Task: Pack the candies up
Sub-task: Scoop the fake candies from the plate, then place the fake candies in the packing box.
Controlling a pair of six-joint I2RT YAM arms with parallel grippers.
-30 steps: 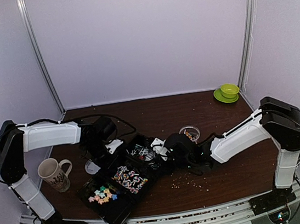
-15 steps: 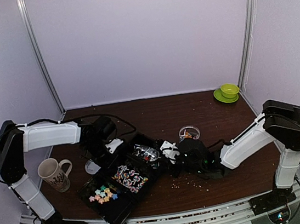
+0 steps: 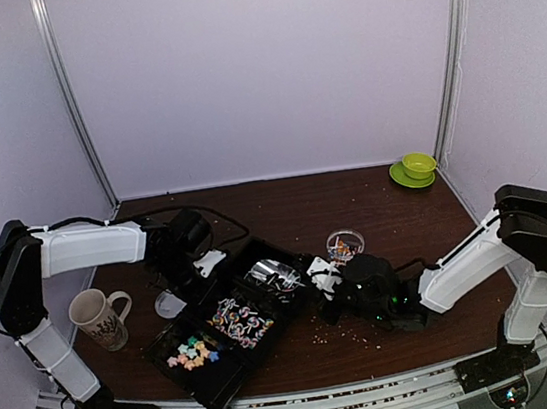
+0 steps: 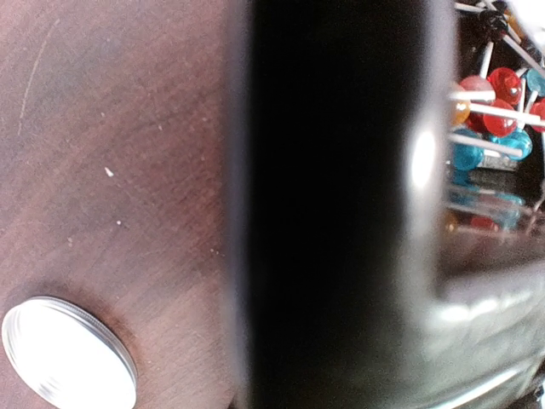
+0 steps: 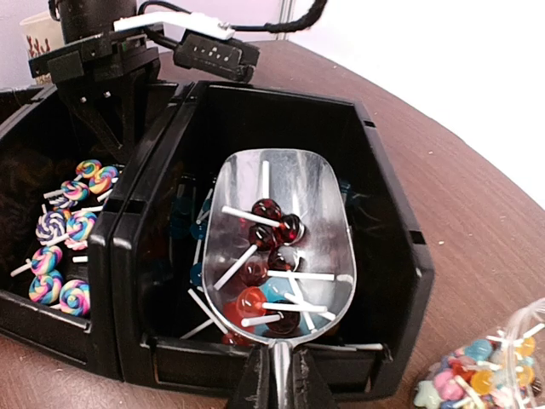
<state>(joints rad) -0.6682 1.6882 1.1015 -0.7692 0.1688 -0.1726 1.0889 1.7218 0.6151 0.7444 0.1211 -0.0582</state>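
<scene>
My right gripper (image 5: 277,388) is shut on the handle of a metal scoop (image 5: 277,213). The scoop holds several red and blue lollipops (image 5: 272,256) with white sticks and hangs level over the right black bin (image 5: 387,230). In the top view the scoop (image 3: 275,273) sits left of my right gripper (image 3: 326,283). My left gripper (image 3: 200,272) clamps the bins' far wall (image 5: 111,128); in its own view a black wall (image 4: 332,204) fills the middle. Pastel candies (image 3: 192,354) lie in the near-left bin. More fill a clear jar (image 5: 494,371).
Swirl lollipops (image 5: 68,230) fill the middle bin. The jar (image 3: 345,246) lies behind my right gripper. A round lid (image 3: 169,304) and a mug (image 3: 97,318) are at the left. A green cup on a saucer (image 3: 415,168) stands far right. Crumbs (image 3: 346,331) dot the table.
My right arm has drawn back to the right, bringing the loaded scoop up a little. The left arm has stayed at the bins' wall.
</scene>
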